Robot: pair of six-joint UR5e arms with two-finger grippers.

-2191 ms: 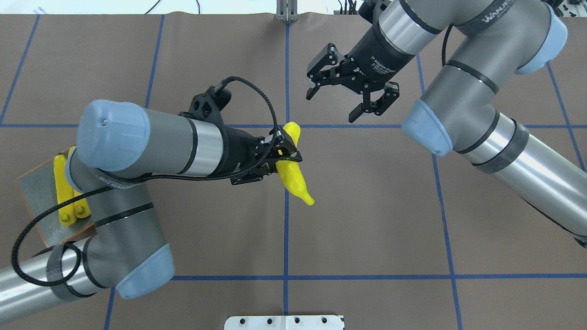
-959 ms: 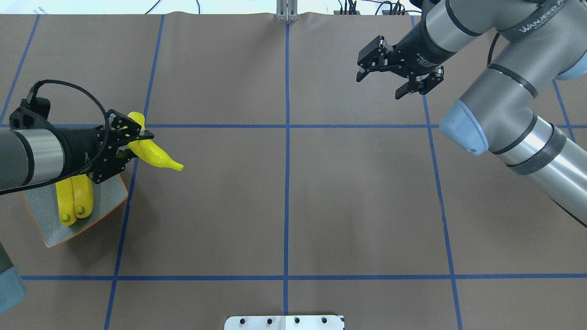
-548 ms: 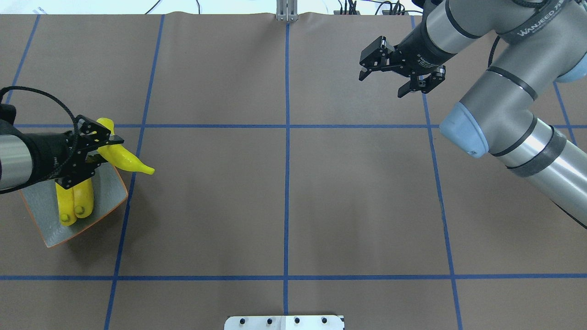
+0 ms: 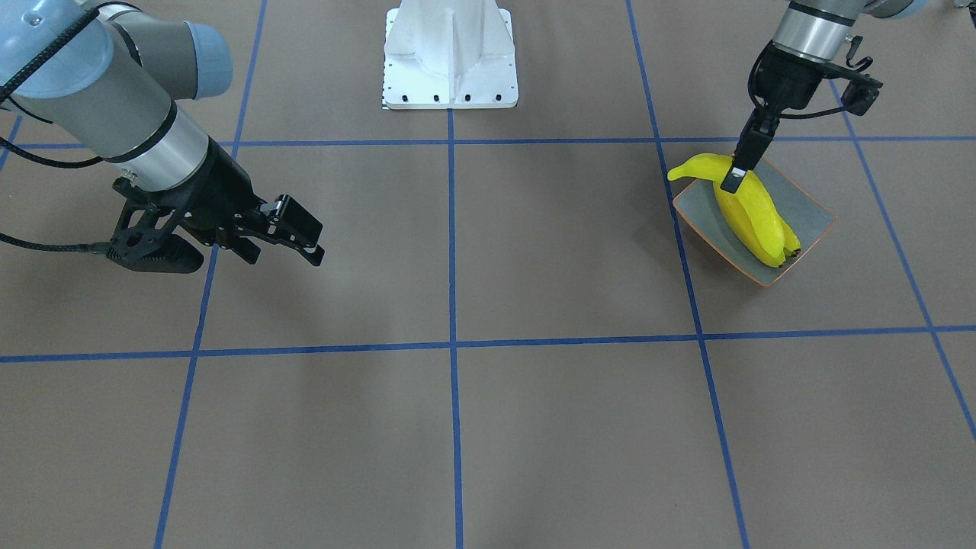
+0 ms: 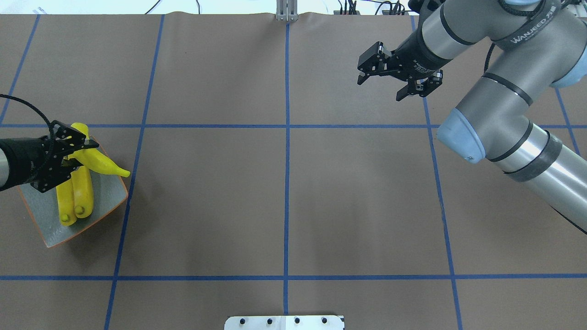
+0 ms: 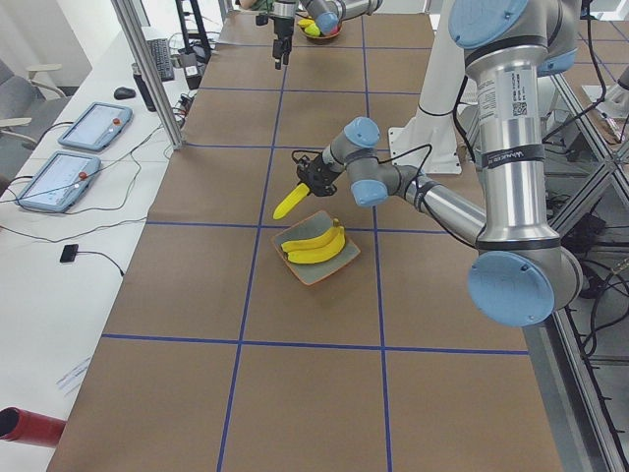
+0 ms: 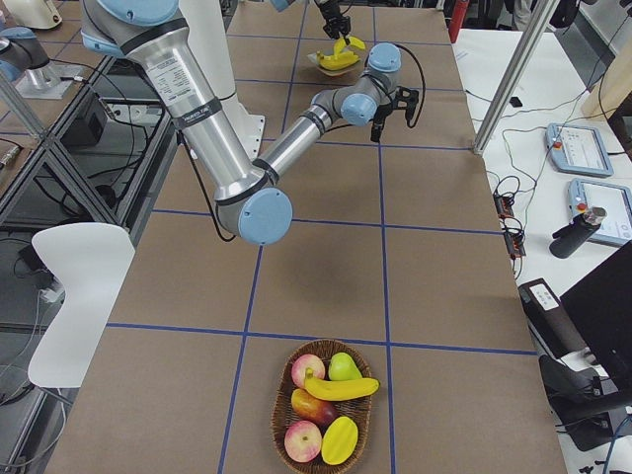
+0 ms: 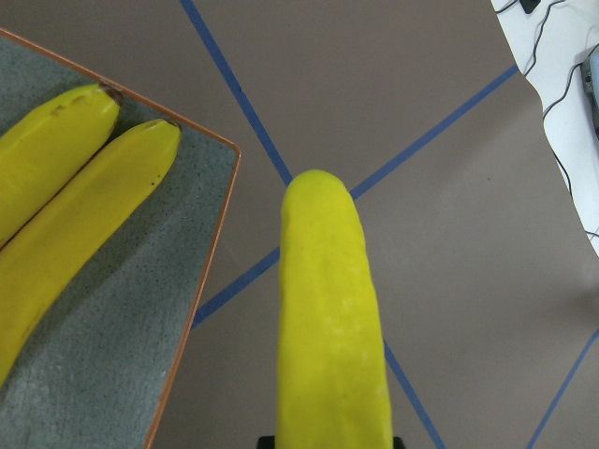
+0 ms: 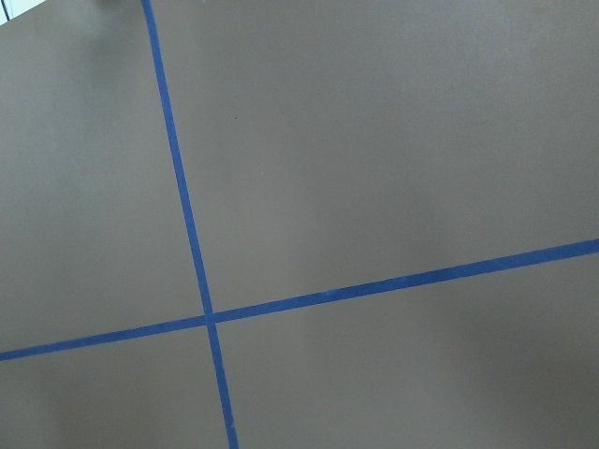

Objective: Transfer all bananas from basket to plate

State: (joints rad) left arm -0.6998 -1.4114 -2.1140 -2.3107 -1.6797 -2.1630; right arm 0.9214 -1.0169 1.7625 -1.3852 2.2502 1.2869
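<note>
The left tool (image 5: 82, 156) — clenched on a third banana (image 5: 104, 166) — has swung it to the plate (image 5: 110, 198) edge; release looks due.

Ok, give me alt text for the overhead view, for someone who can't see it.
The left gripper holds a yellow banana over the rim of the grey-green plate at the table's left edge, where two more bananas lie side by side. The right gripper hangs open and empty above the brown table at upper right.

A white bench (image 6: 54, 295) holding two tablets (image 6: 59, 180) runs beside the brown, blue-taped table (image 5: 367, 206).
</note>
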